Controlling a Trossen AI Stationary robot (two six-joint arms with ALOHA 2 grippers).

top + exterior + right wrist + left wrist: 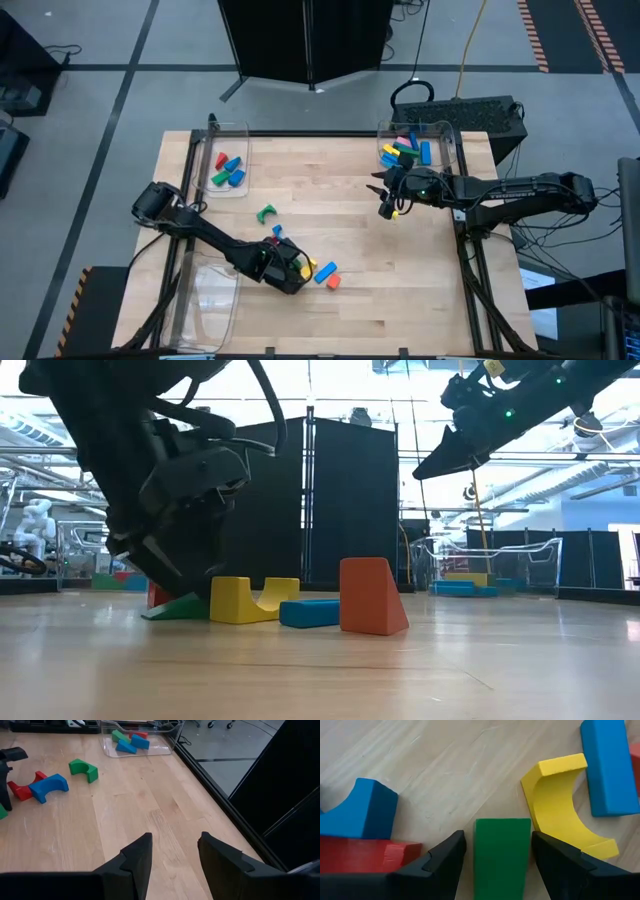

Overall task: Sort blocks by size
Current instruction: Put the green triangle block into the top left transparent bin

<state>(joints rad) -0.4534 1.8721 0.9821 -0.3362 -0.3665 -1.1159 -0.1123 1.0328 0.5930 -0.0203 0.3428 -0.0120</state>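
From above, the left arm reaches from the table's left edge toward lower centre, its left gripper [292,268] low over a cluster of blocks [318,270] there. The right arm stretches in from the right edge, and the right gripper [385,196] hangs just below the upper-right clear bin [449,135], which holds mixed blocks. Another clear bin [244,130] at upper left holds blue and green pieces, and a third clear bin [225,310] lies at lower left. A green arch block [266,212] lies alone mid-table on the pale wooden table [340,310].

At table level, the left gripper [170,575] fills the left of the frame, fingertips down at the wood. Just right of it sit a yellow arch block [253,600], a flat blue block [310,612] and an orange wedge [371,596]. The right gripper [440,462] hangs high at upper right, to the right of the black curtains.

Past the left wrist, the dark fingers [442,865] stand apart on either side of a green wedge [501,855], close to its sides though contact cannot be told. The yellow arch block [555,802] curves at right, a blue bar [607,767] beyond it; a blue arch block [362,812] and a red block [360,854] lie at left.

Past the right wrist, the fingers [135,860] are spread with only bare wood between them. Blue, red and green arch blocks lie at upper left, near the far bin.
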